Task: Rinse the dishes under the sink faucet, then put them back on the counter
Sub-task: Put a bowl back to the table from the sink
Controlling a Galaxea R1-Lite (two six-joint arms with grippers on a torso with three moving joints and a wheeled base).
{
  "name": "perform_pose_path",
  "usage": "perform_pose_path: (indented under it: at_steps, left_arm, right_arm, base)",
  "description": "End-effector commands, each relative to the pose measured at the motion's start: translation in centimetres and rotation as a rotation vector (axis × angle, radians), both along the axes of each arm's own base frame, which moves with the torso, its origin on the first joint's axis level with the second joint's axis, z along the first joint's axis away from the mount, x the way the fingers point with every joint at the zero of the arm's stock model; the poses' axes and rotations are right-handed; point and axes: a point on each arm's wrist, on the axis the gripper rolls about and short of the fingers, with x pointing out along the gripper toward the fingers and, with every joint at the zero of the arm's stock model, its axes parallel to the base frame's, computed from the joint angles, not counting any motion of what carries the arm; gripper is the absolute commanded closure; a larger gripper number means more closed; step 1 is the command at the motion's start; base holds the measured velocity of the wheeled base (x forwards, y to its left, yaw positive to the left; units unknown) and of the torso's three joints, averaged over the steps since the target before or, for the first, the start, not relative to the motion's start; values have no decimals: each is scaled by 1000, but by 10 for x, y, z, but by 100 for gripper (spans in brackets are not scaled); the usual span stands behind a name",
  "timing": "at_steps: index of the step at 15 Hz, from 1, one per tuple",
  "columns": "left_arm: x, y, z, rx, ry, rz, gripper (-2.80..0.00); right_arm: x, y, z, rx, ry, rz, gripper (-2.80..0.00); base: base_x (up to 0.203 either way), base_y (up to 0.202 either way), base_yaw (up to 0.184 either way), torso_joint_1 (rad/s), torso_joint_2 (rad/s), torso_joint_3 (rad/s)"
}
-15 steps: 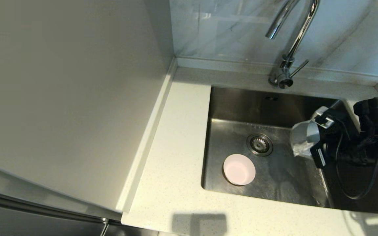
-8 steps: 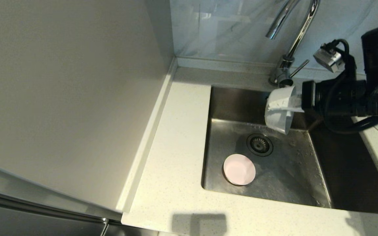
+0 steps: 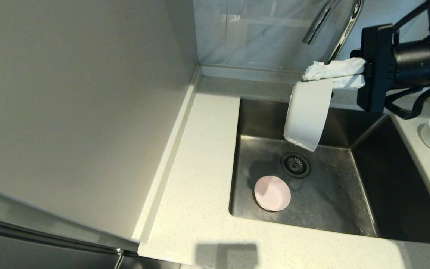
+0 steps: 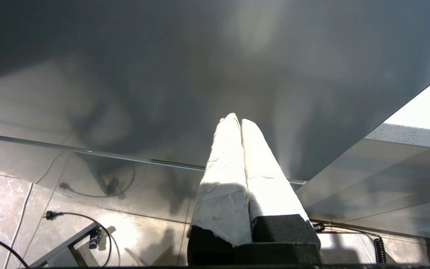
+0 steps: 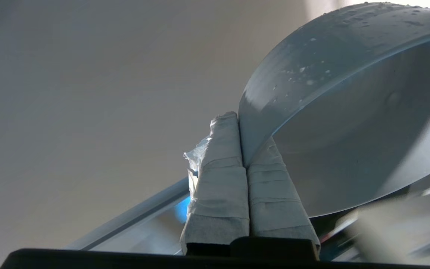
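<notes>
White bowl (image 3: pixel 306 114): we hold its rim clamped in right gripper (image 3: pixel 325 74), tipped draining over sink (image 3: pixel 398 209), faucet (image 3: pixel 340 35) at twelve o'clock; left gripper (image 4: pixel 241 125) pressed together, parked.

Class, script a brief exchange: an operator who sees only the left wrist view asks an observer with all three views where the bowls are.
Operator: I see only the shut left gripper. Is any bowl in the sink?
Observer: Yes, the pink bowl sits upright on the floor of the sink.
Operator: What is the right arm doing?
Observer: The right gripper, shut on the rim of the white bowl, holds it tipped on edge above the sink.
</notes>
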Motion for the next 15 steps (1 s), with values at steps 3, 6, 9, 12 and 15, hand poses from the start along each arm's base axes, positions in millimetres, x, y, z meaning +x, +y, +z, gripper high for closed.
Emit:
perform_pose_path:
  at_steps: [3,6,9,12,15]
  left_arm:
    - [0,0,0,-1,-4,1,0]
    - [0,0,0,-1,-4,1,0]
    - [0,0,0,-1,-4,0,0]
    - [0,0,0,-1,-4,1,0]
    - [0,0,0,-1,-4,1,0]
  right_arm:
    - [16,7,19,196,256,180,0]
    - [24,9,46,289,222,220,0]
    - [33,8,45,338,205,236,0]
    - [35,-24,38,305,112,214,0]
    - [35,-87,15,238,14,124,0]
  base:
    - [0,0,0,0,0,0]
    - [0,0,0,0,0,0]
    - [0,0,0,0,0,0]
    - [0,0,0,0,0,0]
    - [0,0,0,0,0,0]
